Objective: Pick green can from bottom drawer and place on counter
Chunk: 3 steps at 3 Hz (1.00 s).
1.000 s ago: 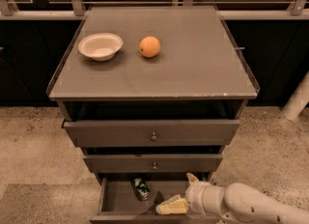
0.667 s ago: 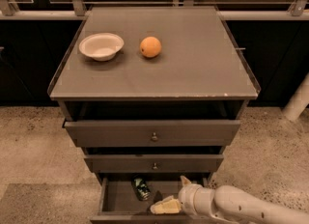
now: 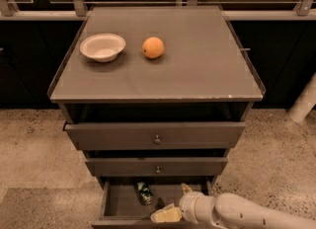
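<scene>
The green can (image 3: 143,192) lies on its side in the open bottom drawer (image 3: 105,204), left of the middle. My gripper (image 3: 175,202) reaches into the drawer from the right on a white arm. It stands open just right of the can, with one pale finger (image 3: 166,215) low at the drawer front and the other (image 3: 186,189) farther back. Nothing sits between the fingers. The counter (image 3: 197,60) is the flat grey-brown top of the cabinet above.
A white bowl (image 3: 102,47) and an orange (image 3: 153,47) rest on the counter's back left. Two knobbed drawers (image 3: 157,138) above the bottom one stand slightly pulled out and overhang it. Speckled floor surrounds the cabinet.
My gripper has slid leftward inside the bottom drawer, closer to the green can. The can, bowl and orange have not moved.
</scene>
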### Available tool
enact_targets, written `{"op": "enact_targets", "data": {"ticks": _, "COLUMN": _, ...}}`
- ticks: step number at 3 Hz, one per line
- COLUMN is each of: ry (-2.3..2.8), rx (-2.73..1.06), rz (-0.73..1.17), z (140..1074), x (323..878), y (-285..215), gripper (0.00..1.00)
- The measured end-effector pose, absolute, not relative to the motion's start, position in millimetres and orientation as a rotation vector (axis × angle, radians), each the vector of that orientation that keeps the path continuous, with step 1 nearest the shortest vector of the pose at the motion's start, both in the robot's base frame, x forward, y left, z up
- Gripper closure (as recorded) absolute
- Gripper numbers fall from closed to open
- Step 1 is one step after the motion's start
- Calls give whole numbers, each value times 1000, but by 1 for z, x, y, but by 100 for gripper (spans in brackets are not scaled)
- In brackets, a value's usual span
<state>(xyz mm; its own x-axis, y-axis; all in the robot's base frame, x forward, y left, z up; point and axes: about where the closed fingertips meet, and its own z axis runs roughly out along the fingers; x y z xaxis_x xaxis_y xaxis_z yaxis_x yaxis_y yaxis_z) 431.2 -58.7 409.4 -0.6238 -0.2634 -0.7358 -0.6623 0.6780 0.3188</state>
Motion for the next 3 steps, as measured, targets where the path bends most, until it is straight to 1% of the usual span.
{"op": "enact_targets", "data": {"ticks": 1, "ry": 2201, "rx": -714, "rz": 745, "z": 386, "x": 445, "y": -49, "gripper": 0}}
{"op": "enact_targets", "data": {"ticks": 2, "ry": 2197, "rx": -703, "rz": 820, "z": 312, "x": 467, "y": -2, "gripper": 0}}
{"op": "enact_targets", "data": {"ticks": 3, "ry": 2202, "rx": -704, "rz": 830, "z": 304, "x": 469, "y": 5, "gripper": 0}}
